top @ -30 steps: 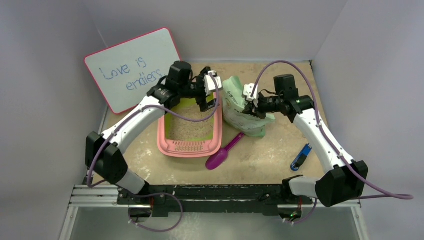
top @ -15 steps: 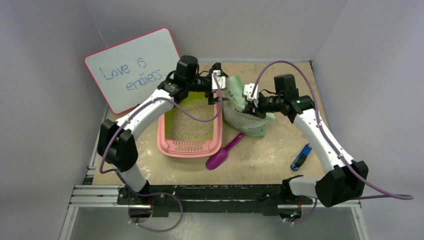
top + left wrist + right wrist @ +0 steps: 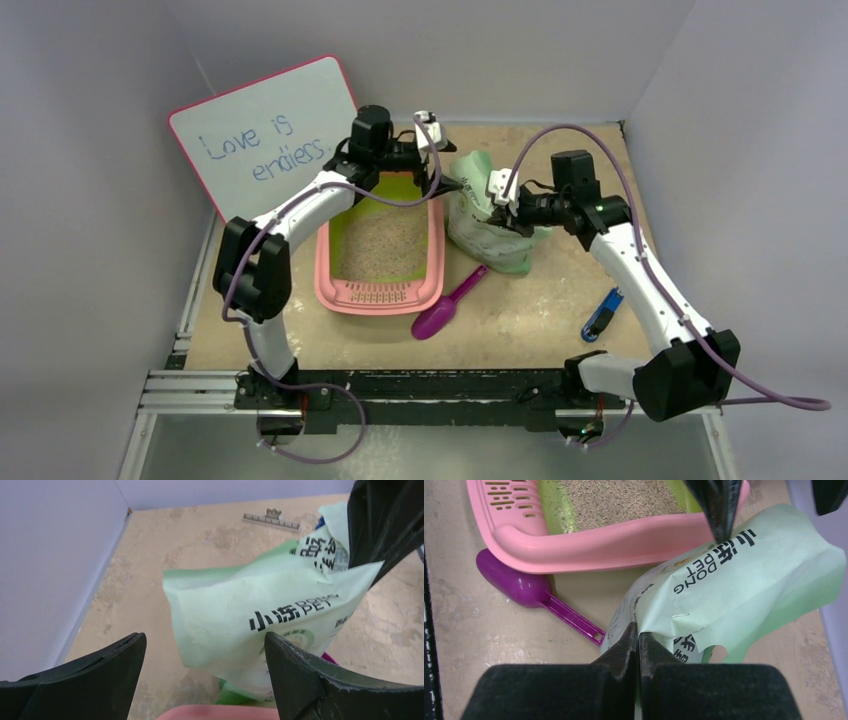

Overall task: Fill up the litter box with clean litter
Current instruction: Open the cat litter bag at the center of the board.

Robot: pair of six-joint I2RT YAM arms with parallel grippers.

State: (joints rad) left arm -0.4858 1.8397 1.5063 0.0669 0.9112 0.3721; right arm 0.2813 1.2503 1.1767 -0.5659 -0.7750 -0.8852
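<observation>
Both tools were at the pale green bag (image 3: 492,228) in mid-frame. The left tool (image 3: 203,640) gaped wide before its printed face, and the right tool (image 3: 636,632) was clamped on its torn edge. Just left sat the litter box (image 3: 324,262), holding beige granules (image 3: 385,245). A purple scoop (image 3: 440,312) lay below the bag on the tabletop (image 3: 520,320).

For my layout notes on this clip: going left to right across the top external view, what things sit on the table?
whiteboard → litter box → purple scoop → pale green bag → small blue object
</observation>
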